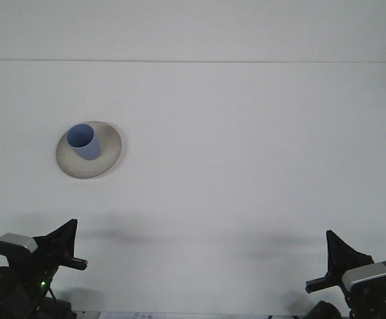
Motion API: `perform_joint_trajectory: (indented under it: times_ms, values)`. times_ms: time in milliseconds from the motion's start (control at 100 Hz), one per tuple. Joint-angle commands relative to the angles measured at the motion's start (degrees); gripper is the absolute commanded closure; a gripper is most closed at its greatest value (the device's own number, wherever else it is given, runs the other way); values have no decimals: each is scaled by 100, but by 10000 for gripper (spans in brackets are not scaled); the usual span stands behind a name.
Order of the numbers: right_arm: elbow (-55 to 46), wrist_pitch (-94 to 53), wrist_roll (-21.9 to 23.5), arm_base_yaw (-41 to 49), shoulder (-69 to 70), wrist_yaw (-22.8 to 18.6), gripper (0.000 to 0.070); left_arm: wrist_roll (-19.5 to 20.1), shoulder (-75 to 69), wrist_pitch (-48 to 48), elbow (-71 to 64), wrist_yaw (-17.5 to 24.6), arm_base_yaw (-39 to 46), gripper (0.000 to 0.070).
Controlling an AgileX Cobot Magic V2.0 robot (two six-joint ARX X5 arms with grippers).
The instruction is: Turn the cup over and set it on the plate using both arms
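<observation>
A blue cup [84, 141] stands upright with its mouth up on a beige plate [110, 158] at the left of the white table. My left gripper [71, 224] is low at the front left, well short of the plate, its fingers closed together into a single point and holding nothing. At the front right my right gripper [330, 234] is also shut and empty, far from the cup.
The white table [246, 146] stretches back to a pale wall, with its far edge running across the top of the view. Only the plate and cup rest on it.
</observation>
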Motion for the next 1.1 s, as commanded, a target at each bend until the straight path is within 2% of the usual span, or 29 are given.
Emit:
perform_joint_trajectory:
  times_ms: [0, 380, 450, 540, 640, 830, 1090]
  values:
    - [48, 57, -2, 42, -7, 13, 694, -31, 0, 61, 52, 22, -20, 684]
    - [48, 57, -2, 42, -7, 13, 694, -24, 0, 66, 52, 22, -17, 684]
    - [48, 57, -2, 42, -7, 13, 694, 511, -48, 146, 24, -72, 9, 684]
    - [48, 57, -2, 42, -7, 13, 694, 1008, -234, 584, -304, -114, 96, 684]
    - [48, 57, -2, 42, -7, 13, 694, 1480, -584, 1447, -1104, -516, 356, 684]
    - [48, 57, -2, 42, -7, 15, 694, 1585, -951, 2540, -2546, -1303, 787, 684]
    - [50, 57, -2, 42, -7, 15, 694, 1644, -953, 3604, -3580, -1357, 859, 684]
